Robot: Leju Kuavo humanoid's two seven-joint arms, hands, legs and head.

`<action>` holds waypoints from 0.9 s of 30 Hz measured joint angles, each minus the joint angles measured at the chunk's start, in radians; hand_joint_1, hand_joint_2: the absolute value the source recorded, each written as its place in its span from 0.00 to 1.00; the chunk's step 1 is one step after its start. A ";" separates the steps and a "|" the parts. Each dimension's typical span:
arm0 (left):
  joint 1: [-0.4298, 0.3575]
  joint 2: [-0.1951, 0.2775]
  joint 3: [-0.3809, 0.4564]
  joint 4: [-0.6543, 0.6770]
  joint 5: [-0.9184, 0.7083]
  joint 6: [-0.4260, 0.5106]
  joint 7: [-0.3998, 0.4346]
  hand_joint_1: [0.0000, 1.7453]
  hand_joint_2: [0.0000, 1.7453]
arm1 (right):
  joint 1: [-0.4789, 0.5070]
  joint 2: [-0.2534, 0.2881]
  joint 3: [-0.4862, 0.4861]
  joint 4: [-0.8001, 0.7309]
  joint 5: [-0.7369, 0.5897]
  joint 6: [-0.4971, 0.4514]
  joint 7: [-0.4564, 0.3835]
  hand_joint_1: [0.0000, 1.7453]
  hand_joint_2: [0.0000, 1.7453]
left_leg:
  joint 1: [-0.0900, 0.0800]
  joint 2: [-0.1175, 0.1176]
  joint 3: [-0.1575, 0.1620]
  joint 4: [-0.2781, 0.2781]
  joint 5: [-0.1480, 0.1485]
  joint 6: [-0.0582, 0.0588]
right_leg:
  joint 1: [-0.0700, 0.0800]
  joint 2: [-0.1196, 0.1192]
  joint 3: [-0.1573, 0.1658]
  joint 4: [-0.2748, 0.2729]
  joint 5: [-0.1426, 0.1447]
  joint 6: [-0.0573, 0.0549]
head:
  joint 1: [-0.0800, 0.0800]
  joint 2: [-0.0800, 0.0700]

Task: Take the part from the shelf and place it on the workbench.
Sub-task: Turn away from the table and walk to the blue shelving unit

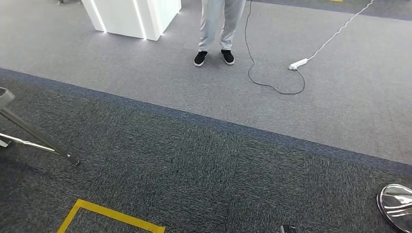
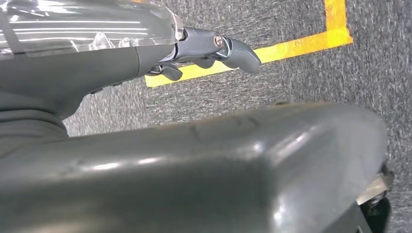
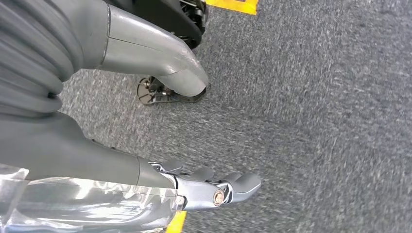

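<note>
Here we see both hands hanging empty over carpet: left hand point(image 2: 209, 51) and right hand point(image 3: 214, 187) with fingers loosely released (the part's heft and grip point we cannot judge yet).

rough grey carpet point(image 1: 204, 160), glossy yellow tape point(image 1: 109, 212)

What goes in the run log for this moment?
stage: walking, no shelf or part seen | left robot hand: holds nothing | right robot hand: holds nothing | ahead: carpet, person's legs, power strip
</note>
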 joint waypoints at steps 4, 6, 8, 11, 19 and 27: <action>0.000 0.001 0.005 0.001 0.000 0.000 0.000 0.00 0.00 | -0.005 0.001 0.000 0.000 0.006 0.001 0.002 0.00 1.00 | 0.005 -0.087 0.078 -0.210 0.100 0.010 | 0.001 0.049 -0.012 0.014 0.001 0.018 | 0.000 0.000; -0.002 0.001 0.006 0.001 0.000 0.000 0.000 0.00 0.00 | -0.003 0.001 0.000 -0.001 0.007 0.003 0.003 0.00 1.00 | 0.003 -0.071 0.080 -0.220 0.103 0.022 | -0.002 0.071 -0.021 0.014 0.005 0.033 | 0.000 0.000; -0.003 0.001 0.006 0.001 0.000 -0.002 -0.001 0.00 0.00 | 0.001 0.000 -0.001 -0.001 0.006 0.006 0.004 0.00 1.00 | 0.003 -0.043 0.083 -0.231 0.112 0.037 | -0.002 0.037 -0.035 0.036 -0.010 0.042 | 0.000 0.000; 0.002 0.002 0.006 0.001 -0.003 -0.005 -0.002 0.00 0.00 | -0.001 0.002 -0.001 -0.001 0.006 0.009 0.002 0.00 1.00 | -0.001 0.004 0.082 -0.239 0.118 0.049 | -0.002 -0.048 -0.110 0.193 -0.099 0.050 | 0.001 0.000; 0.013 0.014 0.003 0.001 -0.032 -0.033 -0.001 0.00 0.00 | 0.012 0.004 -0.002 -0.001 0.008 0.009 -0.033 0.00 1.00 | -0.011 0.103 0.090 -0.234 0.102 0.031 | 0.001 -0.131 0.002 0.018 -0.018 0.039 | 0.001 0.000; 0.045 0.029 0.015 0.006 0.006 0.018 0.024 0.00 0.00 | 0.019 0.006 -0.013 -0.001 0.008 -0.004 -0.056 0.00 1.00 | -0.001 0.017 0.003 -0.005 -0.034 -0.002 | -0.004 -0.050 0.006 -0.003 -0.006 0.000 | 0.000 0.000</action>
